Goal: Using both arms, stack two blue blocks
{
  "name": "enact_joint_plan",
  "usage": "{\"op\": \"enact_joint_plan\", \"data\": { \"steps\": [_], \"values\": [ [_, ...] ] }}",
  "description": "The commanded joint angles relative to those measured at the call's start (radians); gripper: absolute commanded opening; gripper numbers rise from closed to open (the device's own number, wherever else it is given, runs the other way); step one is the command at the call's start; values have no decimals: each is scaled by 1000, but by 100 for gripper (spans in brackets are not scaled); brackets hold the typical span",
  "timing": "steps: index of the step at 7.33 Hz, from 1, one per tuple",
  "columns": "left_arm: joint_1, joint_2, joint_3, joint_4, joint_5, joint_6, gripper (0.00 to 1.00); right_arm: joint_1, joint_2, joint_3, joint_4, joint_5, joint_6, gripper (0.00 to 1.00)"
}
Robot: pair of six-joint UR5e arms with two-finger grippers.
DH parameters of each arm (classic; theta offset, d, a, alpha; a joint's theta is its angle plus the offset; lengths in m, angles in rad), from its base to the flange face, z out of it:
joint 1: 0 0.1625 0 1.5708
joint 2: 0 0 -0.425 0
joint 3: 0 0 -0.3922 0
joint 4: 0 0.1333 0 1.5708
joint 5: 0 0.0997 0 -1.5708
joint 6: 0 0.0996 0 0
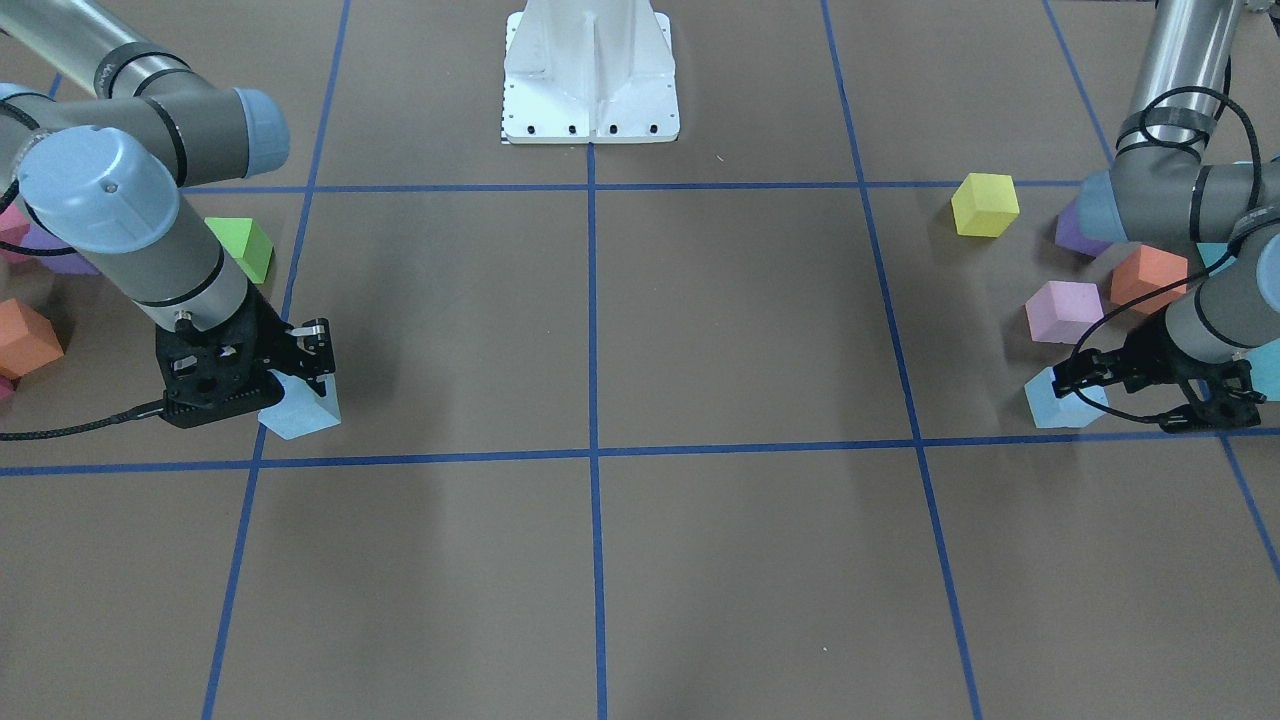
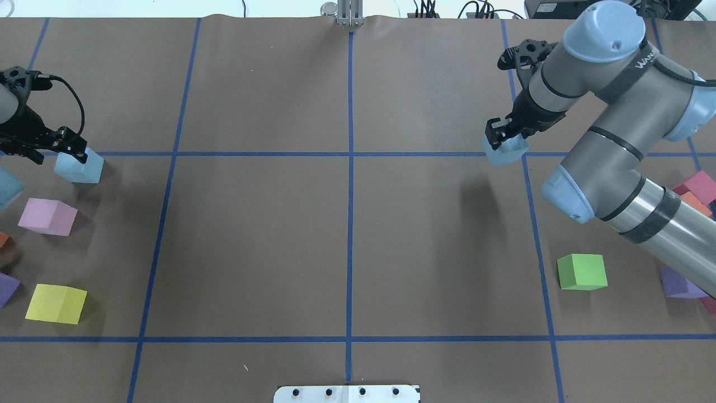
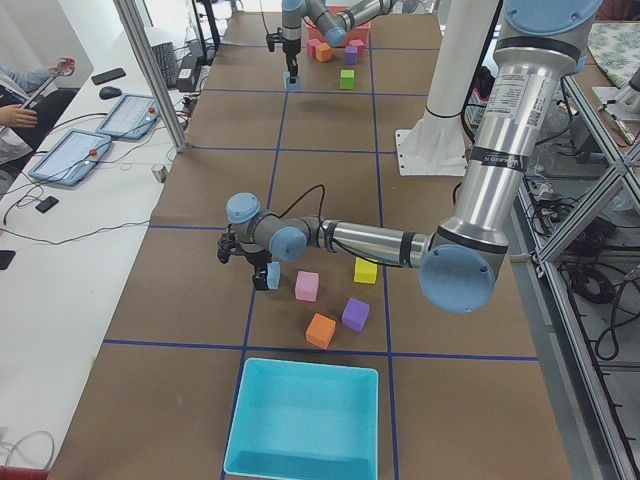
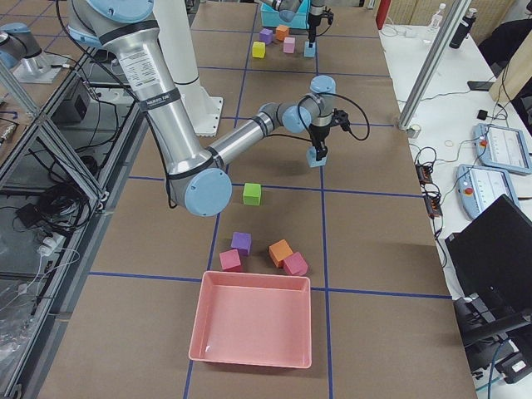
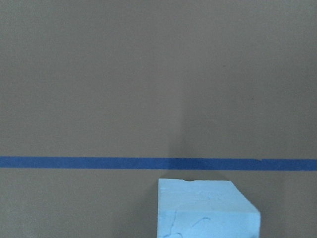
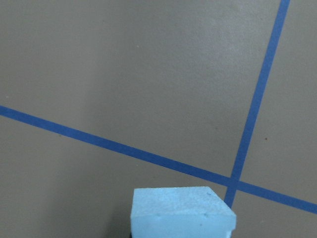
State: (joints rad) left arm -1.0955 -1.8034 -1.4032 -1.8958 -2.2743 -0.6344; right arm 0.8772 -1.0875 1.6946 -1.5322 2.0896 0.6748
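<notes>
Your two blue blocks sit well apart, one at each end of the table, with the taped middle squares between them. That gap is what the stack depends on.

The left blue block [image 2: 79,168] lies far out on the robot's left, near a pink cube [image 2: 47,216]. The right blue block [image 2: 508,152] is nearer the centre tape line [image 2: 351,224], so I judge it has the shorter carry. Both are cubes, so no long axis matters.

The left gripper [image 2: 72,152] comes down over its block with the fingers wide open, not yet touching its sides. The right gripper [image 2: 503,137] clamps its block, and that block hangs slightly tilted. You can tell that the right block is clear of the table and the left one is not.
</notes>
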Motion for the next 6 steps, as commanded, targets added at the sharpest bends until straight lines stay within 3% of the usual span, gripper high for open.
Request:
{"op": "enact_joint_plan", "data": {
  "steps": [1, 6],
  "values": [
    [8, -11, -8, -6, -11, -50, 98, -30, 55, 16, -37, -8, 83, 48],
    [11, -16, 3, -11, -8, -42, 98, -44, 55, 14, -37, -28, 91, 48]
  ]
}}
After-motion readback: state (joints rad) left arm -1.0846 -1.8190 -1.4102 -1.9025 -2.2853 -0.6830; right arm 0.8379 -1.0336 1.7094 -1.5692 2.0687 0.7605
